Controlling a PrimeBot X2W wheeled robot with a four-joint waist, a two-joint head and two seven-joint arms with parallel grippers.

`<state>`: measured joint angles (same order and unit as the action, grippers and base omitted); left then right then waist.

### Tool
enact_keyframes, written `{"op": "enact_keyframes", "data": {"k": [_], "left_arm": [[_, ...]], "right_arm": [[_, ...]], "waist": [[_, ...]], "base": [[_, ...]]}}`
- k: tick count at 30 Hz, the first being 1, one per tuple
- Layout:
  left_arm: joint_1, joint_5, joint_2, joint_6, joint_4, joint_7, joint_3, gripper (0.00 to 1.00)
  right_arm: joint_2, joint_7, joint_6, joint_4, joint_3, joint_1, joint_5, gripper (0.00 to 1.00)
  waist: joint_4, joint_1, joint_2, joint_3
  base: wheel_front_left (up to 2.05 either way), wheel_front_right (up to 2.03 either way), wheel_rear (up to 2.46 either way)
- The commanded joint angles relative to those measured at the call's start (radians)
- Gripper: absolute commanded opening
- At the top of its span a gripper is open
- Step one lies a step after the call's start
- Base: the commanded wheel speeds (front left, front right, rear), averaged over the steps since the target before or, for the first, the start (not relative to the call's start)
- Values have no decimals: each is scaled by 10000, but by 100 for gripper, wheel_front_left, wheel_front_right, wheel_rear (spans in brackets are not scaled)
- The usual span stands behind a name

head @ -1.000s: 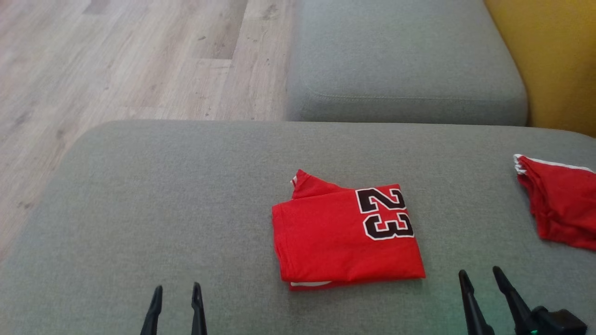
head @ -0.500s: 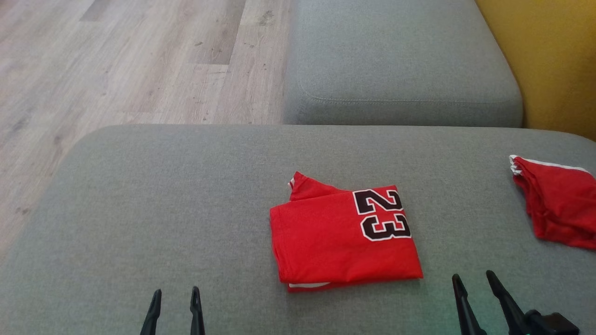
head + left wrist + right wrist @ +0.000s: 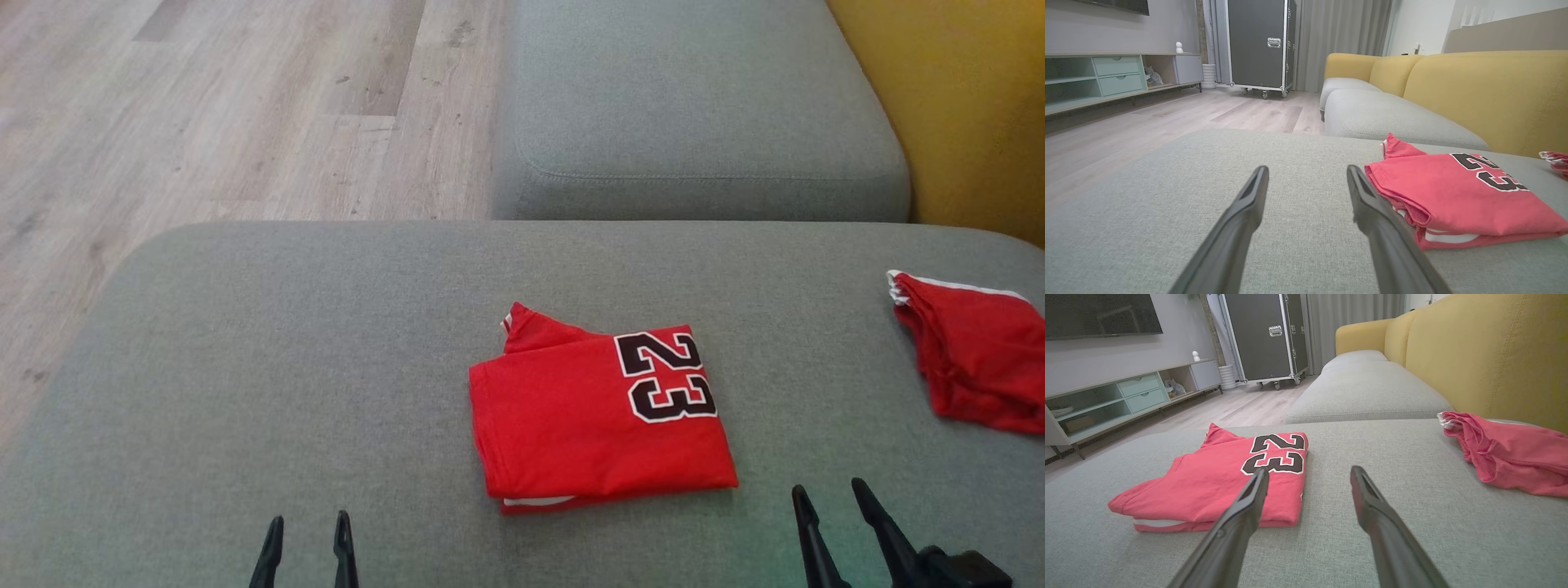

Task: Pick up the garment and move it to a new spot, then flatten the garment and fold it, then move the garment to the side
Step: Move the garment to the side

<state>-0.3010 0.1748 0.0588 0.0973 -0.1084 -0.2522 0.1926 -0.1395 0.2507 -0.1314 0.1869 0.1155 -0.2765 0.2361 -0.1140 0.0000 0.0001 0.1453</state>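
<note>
Garment (image 3: 600, 412) folded into a tidy red rectangle, black 23 facing up, lying flat roughly in the middle of the grey cushion (image 3: 245, 367). Left gripper (image 3: 310, 519) off the garment's near-left side, well apart from it, spread wide, nothing between the jaws. Right gripper (image 3: 826, 486) near the garment's near-right corner, closer than the left one but not touching the cloth, spread wide too, also empty. Another red piece (image 3: 971, 359), crumpled, well off to the garment's right on the same cushion. Yellow backrest (image 3: 963, 106) beyond that, past the garment's far right.
</note>
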Motion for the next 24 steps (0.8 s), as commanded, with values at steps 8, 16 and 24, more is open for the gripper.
{"op": "enact_keyframes", "data": {"k": [8, 16, 24], "left_arm": [[277, -53, -85, 67, 317, -95, -298, 100], [455, -16, -85, 121, 337, -95, -93, 100], [845, 132, -85, 166, 315, -95, 255, 100]], "right_arm": [[-168, 110, 7, -270, 188, 379, -114, 100], [-238, 110, 7, 114, 502, 961, 191, 100], [-529, 26, 7, 1388, 1522, 2371, 1421, 100]], "waist": [[17, 0, -1, -136], [-93, 0, -1, -710], [-381, 0, -1, -1580]], "base": [[0, 0, 0], [0, 0, 0], [0, 0, 0]]}}
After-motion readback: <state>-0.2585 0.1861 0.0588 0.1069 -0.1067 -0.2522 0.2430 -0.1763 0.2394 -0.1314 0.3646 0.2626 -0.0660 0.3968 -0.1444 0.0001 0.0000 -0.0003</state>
